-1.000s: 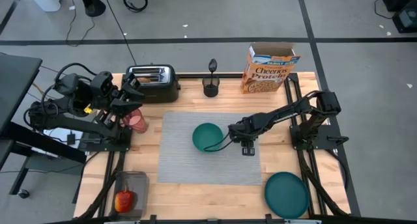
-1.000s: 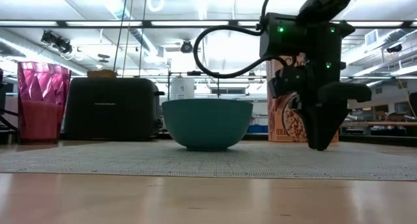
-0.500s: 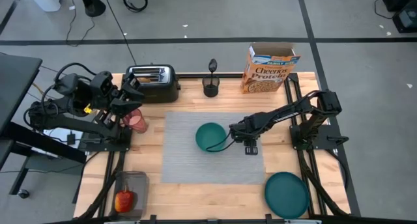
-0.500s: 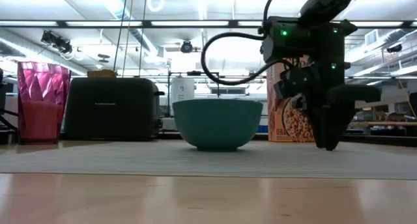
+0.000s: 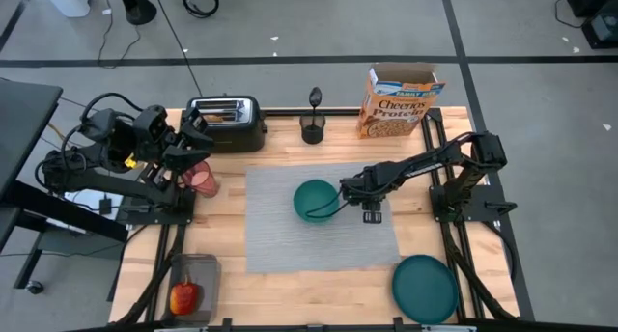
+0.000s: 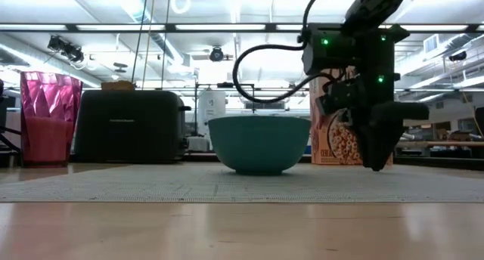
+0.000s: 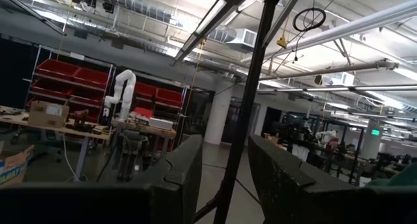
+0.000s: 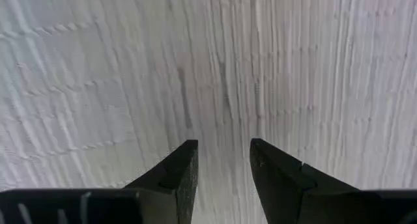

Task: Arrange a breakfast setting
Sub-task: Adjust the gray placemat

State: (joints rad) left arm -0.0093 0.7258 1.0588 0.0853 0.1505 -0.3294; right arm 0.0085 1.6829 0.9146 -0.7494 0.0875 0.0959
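**Breakfast setup: bowl's on the mat, rest still scattered**

So the teal bowl (image 5: 315, 200) sits roughly mid-placemat (image 5: 280, 245), which makes sense bc that's where you'd eat from. Right end effector (image 5: 368, 212) hangs low just beside the bowl, pointed down at the mat. In the right wrist view its fingers (image 8: 174, 175) are apart w/ a small gap and nothing between them, just ribbed mat below. From the low view I can't tell if the tips actually touch the mat or hover just over it, prob very close.

The mat looks a bit skewed vs the table (image 5: 222, 274) edge, so my guess is it still wants straightening.

Everything else is parked around the edges: teal plate (image 5: 424, 288) at the near right corner off the mat, Cheerios box (image 5: 399, 104) upright at the far edge, apple (image 5: 183, 297) near the left front corner. Pink cup (image 6: 47, 118) stands by the toaster (image 5: 225, 122), right under the left end effector (image 5: 197, 139). That one waits over there, fingers (image 7: 179, 178) a little apart, empty afaict, aimed out at the room.

Small black cup (image 5: 312, 129) at the back w/ a handle sticking out of it, maybe the spoon, too small to say.
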